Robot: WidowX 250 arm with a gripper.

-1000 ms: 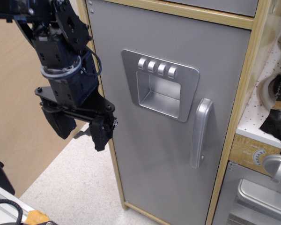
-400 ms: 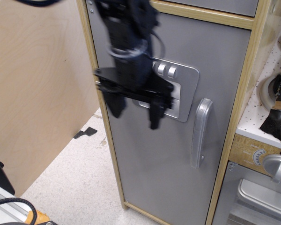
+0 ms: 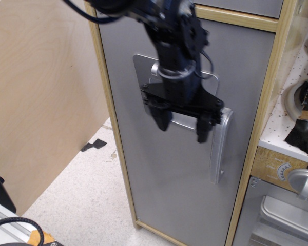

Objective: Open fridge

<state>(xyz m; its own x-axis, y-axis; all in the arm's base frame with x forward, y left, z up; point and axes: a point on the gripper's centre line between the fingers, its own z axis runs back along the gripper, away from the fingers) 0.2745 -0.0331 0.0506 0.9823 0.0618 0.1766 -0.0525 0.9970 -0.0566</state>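
The fridge (image 3: pixel 164 184) is a tall wooden cabinet with a flat grey door, shut. Its silver vertical bar handle (image 3: pixel 218 154) runs down the door's right side. The recessed silver dispenser panel (image 3: pixel 141 69) is mostly hidden behind my arm. My black gripper (image 3: pixel 182 125) hangs in front of the door, fingers pointing down and spread open, empty. Its right finger (image 3: pixel 203 128) is just left of the handle's upper part, close to it; I cannot tell if it touches.
A plywood wall (image 3: pixel 41 92) stands to the left over a speckled floor (image 3: pixel 87 205). To the right is a low grey oven (image 3: pixel 277 215) with a round knob (image 3: pixel 304 183), and a white speckled stovetop with round burners above it.
My arm has swung right, from left of the fridge across the door and dispenser panel to just beside the handle. The gripper stays open. The door has not moved.
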